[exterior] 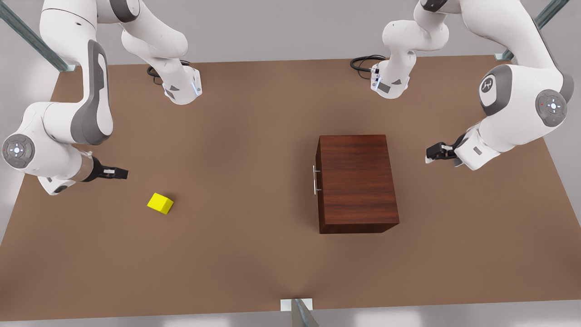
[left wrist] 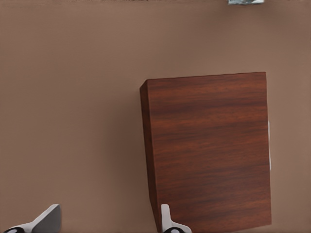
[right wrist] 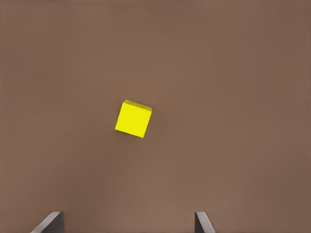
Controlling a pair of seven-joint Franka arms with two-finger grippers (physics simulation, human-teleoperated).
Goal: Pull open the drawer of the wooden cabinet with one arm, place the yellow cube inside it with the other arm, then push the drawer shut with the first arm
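Right gripper (exterior: 121, 173): hung over the table (exterior: 236, 254) near the front view's left edge, fingers (right wrist: 48, 223) spread wide, holding and touching nothing.
Yellow cube (exterior: 160, 203): small, plain, bright yellow; sat flat on the table near the right gripper, a little toward the front view's right and lower edge, apart from the fingertips; in the right wrist view (right wrist: 133, 119) it lay between the lines of the two fingers but well ahead of them, its edges turned slightly askew to them.
Left gripper (exterior: 430, 154): hung over the table at the front view's right, fingers (left wrist: 46, 221) parted, empty, touching nothing.
Wooden cabinet (exterior: 356, 181): boxy, dark reddish-brown with horizontal grain; stood near the left gripper, on the cube's side of it, not touching it (left wrist: 209, 150).
Drawer (exterior: 318, 181): fully in, front flush with the cabinet, on the face turned away from the left gripper and toward the cube.
Handle (exterior: 314, 180): thin silver bar, its long axis running along the drawer front.
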